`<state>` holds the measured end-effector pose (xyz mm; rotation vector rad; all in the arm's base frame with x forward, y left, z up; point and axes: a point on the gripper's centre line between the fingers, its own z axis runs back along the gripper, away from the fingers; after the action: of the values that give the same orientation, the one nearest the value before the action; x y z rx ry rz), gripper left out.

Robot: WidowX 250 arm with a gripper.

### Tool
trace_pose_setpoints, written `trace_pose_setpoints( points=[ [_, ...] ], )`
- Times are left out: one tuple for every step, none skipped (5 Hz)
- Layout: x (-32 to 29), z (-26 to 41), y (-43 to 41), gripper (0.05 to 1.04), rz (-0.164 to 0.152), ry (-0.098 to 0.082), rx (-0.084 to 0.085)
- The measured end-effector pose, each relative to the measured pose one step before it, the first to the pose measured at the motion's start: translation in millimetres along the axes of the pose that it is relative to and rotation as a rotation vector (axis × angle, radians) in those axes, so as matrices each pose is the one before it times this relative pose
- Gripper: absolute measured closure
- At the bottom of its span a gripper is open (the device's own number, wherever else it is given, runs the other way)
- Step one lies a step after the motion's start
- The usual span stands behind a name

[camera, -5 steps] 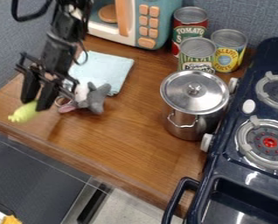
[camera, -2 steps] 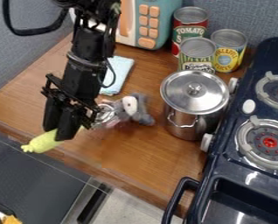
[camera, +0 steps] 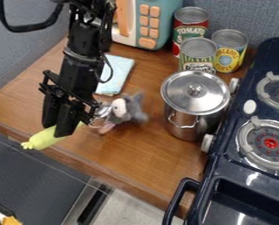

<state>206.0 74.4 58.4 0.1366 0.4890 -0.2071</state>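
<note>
Pressure should be even on the green toy your gripper grasps above the near-left edge of the desk. Move gently: the plush animal and metal ring are just beside it, and you can't tell whether they're attached. Your arm reaches down from the far left, gripper hanging slightly tilted, left of the pot.

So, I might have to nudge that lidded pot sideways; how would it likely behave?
The pot looks like bare metal, so it's probably stiff and slick. Its lid seems just set on top, so it may rattle or slide. With the stove close alongside, a push that way would likely be blocked.
</note>
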Motion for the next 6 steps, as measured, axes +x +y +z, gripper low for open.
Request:
trace_pose_setpoints(
  points=[
    [2.32,0.9,4.32,0.736,0.0084,-0.004,-0.0108],
    [1.92,-2.04,9.32,0.736,0.0325,-0.0091,-0.0243],
    [5.26,5.85,25.94,0.736,0.0409,-0.1062,-0.0885],
    [15.4,0.12,29.18,0.736,0.0633,-0.0647,-0.1047],
    [11.19,0.27,15.35,0.736,0.0568,-0.0122,-0.0129],
    [4.33,-2.1,2.74,0.736,0.0018,0.0004,0.0122]
  ],
)
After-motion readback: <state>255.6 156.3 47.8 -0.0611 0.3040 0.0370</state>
